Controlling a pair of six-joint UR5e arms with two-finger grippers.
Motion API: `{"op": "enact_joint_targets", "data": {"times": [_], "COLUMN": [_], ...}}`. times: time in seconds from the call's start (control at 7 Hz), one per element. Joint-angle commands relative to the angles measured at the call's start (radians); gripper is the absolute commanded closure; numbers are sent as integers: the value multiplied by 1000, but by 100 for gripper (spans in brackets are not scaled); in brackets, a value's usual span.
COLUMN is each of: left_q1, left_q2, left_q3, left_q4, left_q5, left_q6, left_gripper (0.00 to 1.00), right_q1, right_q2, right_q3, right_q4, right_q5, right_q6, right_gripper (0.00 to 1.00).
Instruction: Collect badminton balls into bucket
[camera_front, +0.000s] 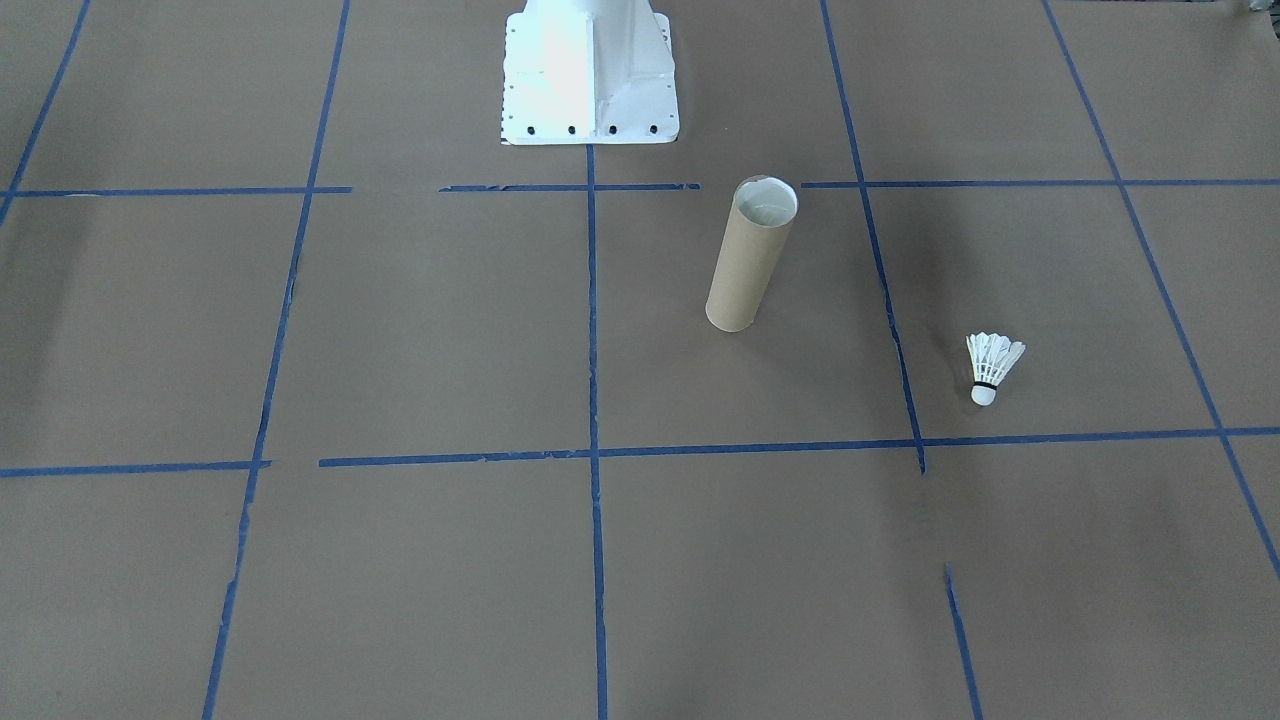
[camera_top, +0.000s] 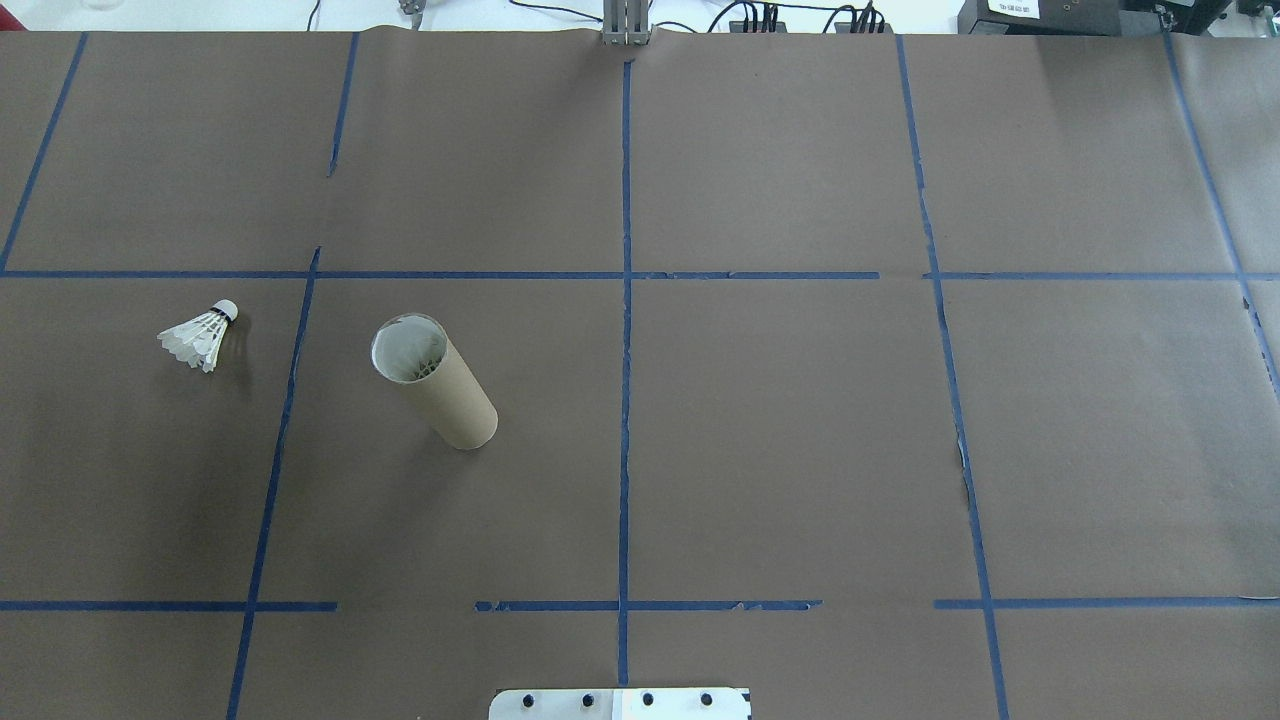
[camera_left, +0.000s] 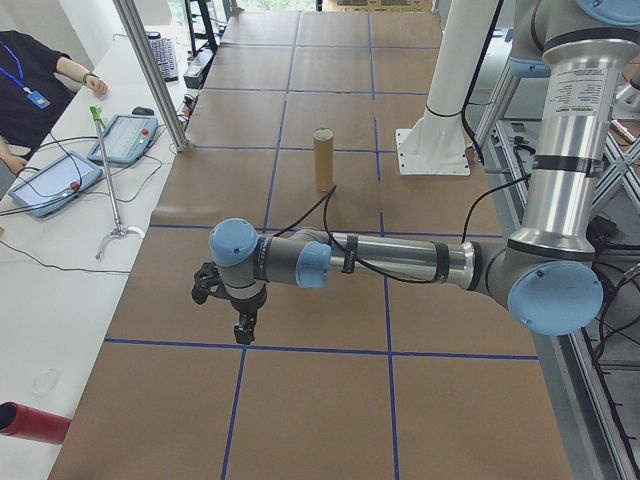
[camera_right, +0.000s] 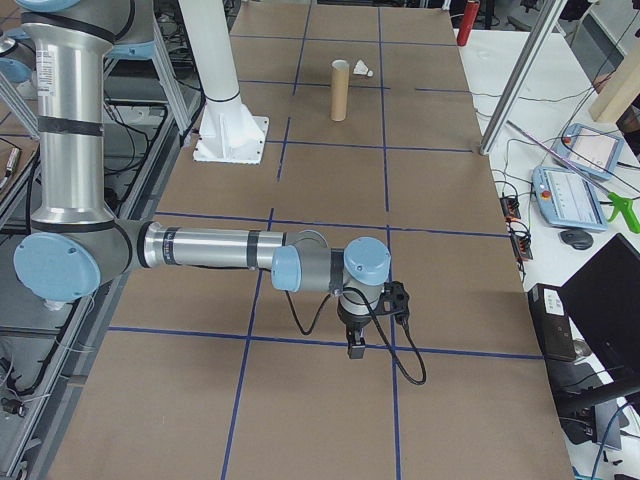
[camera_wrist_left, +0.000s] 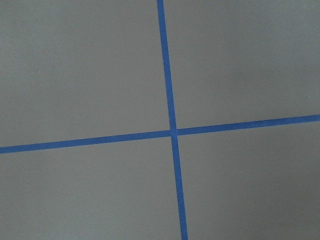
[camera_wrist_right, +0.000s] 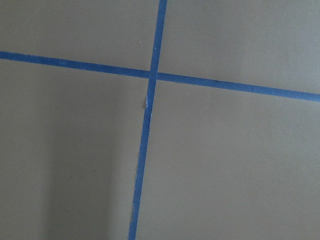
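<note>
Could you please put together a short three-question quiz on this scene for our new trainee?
1. True or false: the shuttlecock already sits inside the cardboard tube.
2. Multiple choice: in the overhead view, the shuttlecock lies (A) left of the tube, (B) right of the tube, (C) on the white pedestal base.
3. Short answer: how is the tube placed, and what marks the brown table cover?

Key
1. False; it lies on the table, apart from the tube.
2. A.
3. It stands upright with its open end up; blue tape lines form a grid.
</note>
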Motion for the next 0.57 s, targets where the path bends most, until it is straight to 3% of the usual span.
{"op": "enact_joint_targets", "data": {"times": [0.0, 0.29, 0.43], "left_q1": [0, 6, 15], "left_q2": [-4, -24, -63], "left_q3": [-3, -6, -6], "left_q4": [-9, -12, -14], "left_q5": [5, 11, 46], "left_q6": [-2, -6, -9], "left_gripper": [0, 0, 0], "right_q1": [0, 0, 0], "right_q2": [0, 0, 0], "right_q3": [0, 0, 0], "right_q4": [0, 0, 0], "right_q5": [0, 0, 0], "right_q6": [0, 0, 0], "right_gripper": [0, 0, 0]}}
